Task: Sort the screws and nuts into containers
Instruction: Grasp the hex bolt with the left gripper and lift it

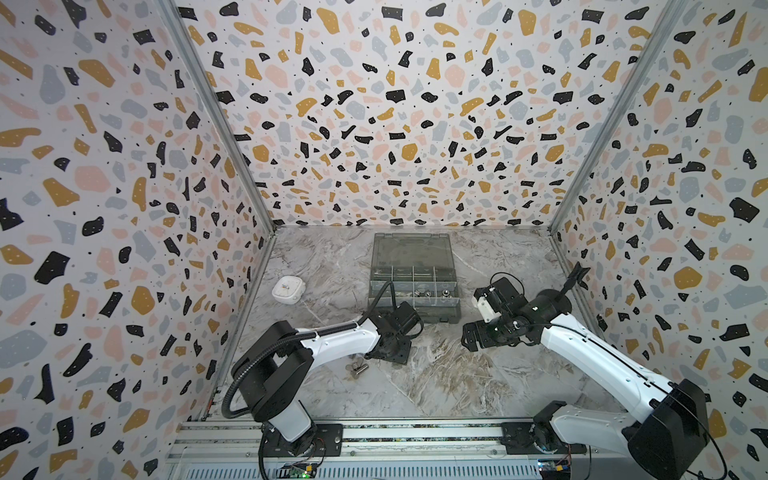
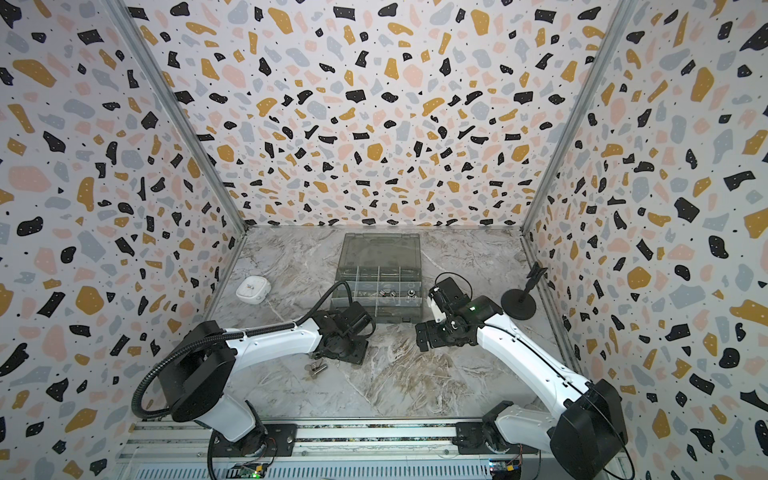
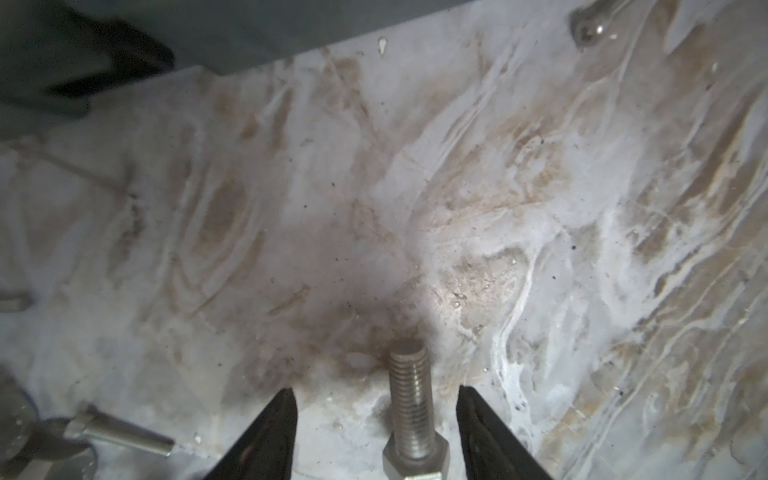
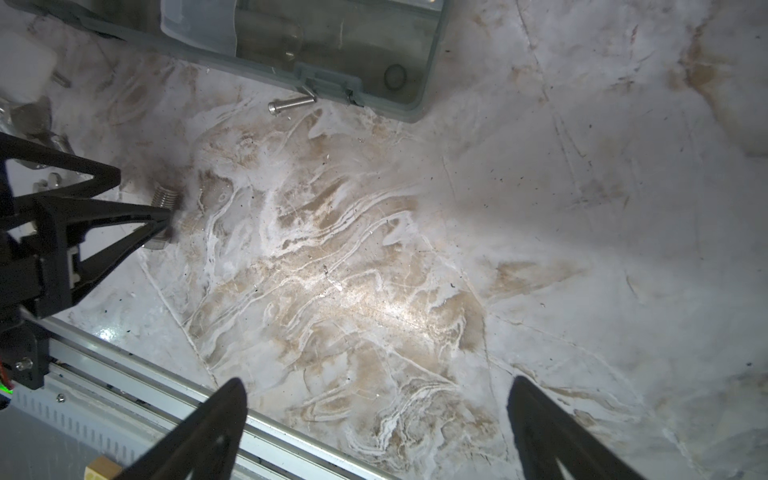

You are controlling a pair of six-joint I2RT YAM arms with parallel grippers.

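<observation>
The left gripper (image 3: 376, 394) is down at the table. Its two black fingers (image 3: 279, 419) stand apart, one on each side of a silver, threaded hex-head bolt (image 3: 410, 395). The bolt lies flat on the grey-and-tan marbled tabletop (image 3: 540, 208). Bare table shows between each finger and the shaft, so the gripper is released and holds nothing. The bolt lies nearer one finger than the other.

I judge the step in hand to be picking up this screw. The next move calls for the jaws to meet the shaft squarely, so the off-centre bolt does not roll or swing away. Then comes a lift and a carry to the translucent grey plastic organiser box (image 1: 415, 249), which stands open near the gripper, further back on the table.

Some compartments (image 1: 436, 293) in its near rows already hold small shiny silver pieces, nuts by the look of them. I cannot tell which compartment is meant for screws.

More work lies close by:
- A slim silver round-headed screw (image 3: 120, 432) lies just beside the gripper.
- It belongs to a small heap of loose silver hardware (image 1: 356, 370).
- Another small silver screw (image 4: 291, 104) rests against the organiser's front wall by its latch.

The right gripper (image 4: 378, 382) hovers over bare table near the box's front corner. Its jaws are spread wide and it is empty.

The small white rounded-square case (image 1: 286, 289) sits well apart, to the left of the box.
</observation>
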